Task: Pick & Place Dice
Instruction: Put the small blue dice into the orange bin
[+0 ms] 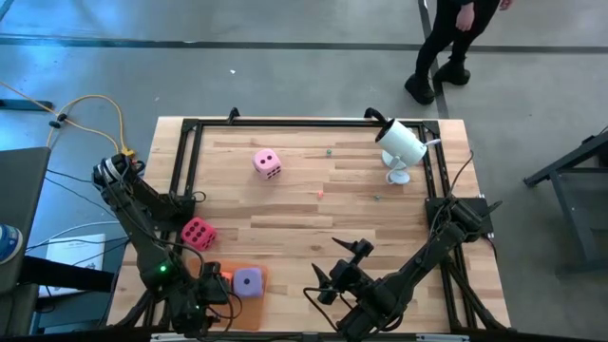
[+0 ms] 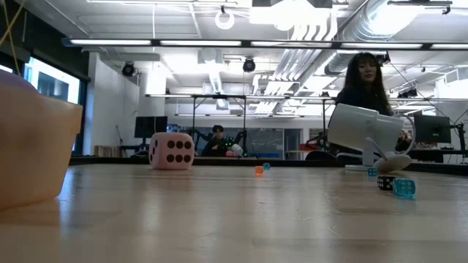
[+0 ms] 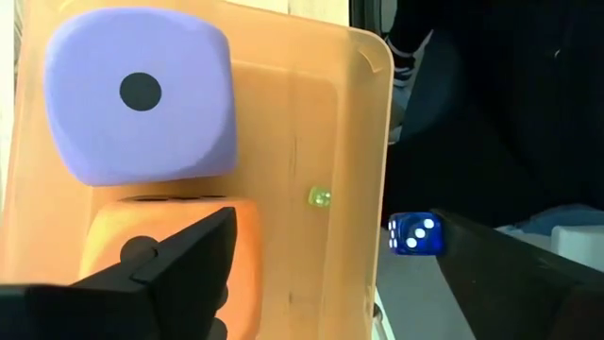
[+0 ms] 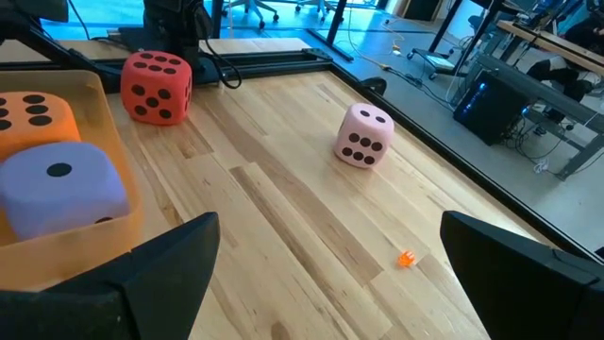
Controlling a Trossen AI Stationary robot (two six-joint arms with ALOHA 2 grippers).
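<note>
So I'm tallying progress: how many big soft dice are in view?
4. The purple die and orange die sit in the orange tray; the magenta die and the pink die lie on the table.

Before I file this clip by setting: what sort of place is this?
Probably a robotics lab in an open-plan office or workshop: exposed ceiling ducts, desks with monitors behind a wooden table, and a concrete floor.
</note>
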